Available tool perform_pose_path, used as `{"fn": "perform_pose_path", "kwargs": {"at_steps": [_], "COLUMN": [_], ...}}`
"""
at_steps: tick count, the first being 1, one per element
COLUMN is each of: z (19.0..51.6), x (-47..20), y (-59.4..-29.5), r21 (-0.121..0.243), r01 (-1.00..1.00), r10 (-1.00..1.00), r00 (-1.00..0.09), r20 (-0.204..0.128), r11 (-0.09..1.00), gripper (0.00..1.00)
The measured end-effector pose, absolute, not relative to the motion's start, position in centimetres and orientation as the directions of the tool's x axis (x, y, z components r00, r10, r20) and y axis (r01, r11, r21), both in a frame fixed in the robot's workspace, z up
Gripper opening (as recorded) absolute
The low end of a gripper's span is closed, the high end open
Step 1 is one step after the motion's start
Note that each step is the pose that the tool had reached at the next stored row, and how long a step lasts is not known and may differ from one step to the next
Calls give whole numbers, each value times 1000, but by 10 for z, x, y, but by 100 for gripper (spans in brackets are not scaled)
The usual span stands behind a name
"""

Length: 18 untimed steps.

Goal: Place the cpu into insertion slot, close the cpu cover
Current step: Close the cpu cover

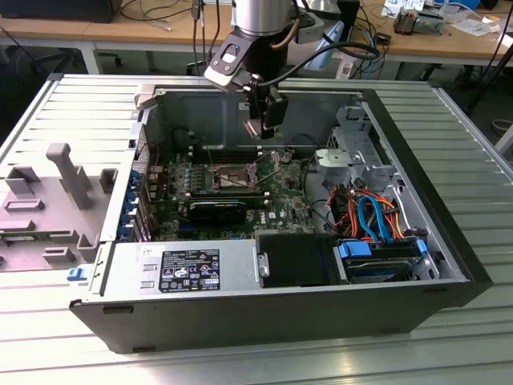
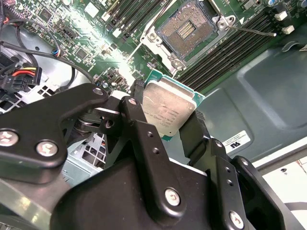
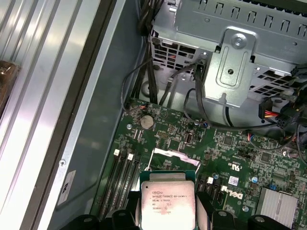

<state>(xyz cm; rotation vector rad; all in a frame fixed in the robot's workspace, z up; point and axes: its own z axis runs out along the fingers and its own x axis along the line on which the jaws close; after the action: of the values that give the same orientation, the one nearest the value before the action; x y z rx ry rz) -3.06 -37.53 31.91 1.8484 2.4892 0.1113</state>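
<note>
Black two-finger gripper (image 2: 165,119) clamped on the flat, silver-grey square cpu (image 2: 170,103).
The cpu hangs above the green motherboard (image 3: 225,148), apart from the uncovered, silver-rimmed square insertion slot (image 2: 187,28), inside the dark computer case (image 1: 240,309).

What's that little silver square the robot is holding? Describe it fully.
The cpu is a thin, flat square: a dull silvery metal lid with small print, on a green base that shows at its rim. The tool grips it by two opposite edges, in the air above the green circuit board, apart from the open insertion slot.
</note>
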Motion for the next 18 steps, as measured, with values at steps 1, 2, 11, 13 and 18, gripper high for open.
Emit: {"fn": "perform_pose_path", "kwargs": {"at_steps": [1, 2, 11, 13, 18], "z": [319, 319, 319, 319, 319], "x": [-31, -31, -31, -31, -31], "y": [-375, -375, -375, -375, -375], "r21": [81, 81, 81, 81, 81], "r01": [955, 955, 960, 960, 962], "r10": [958, 958, 962, 963, 965], "r00": [-287, -286, -271, -269, -262], "r20": [11, 11, 11, 11, 11], "r11": [286, 284, 270, 267, 260], "gripper": [55, 55, 55, 55, 55]}}
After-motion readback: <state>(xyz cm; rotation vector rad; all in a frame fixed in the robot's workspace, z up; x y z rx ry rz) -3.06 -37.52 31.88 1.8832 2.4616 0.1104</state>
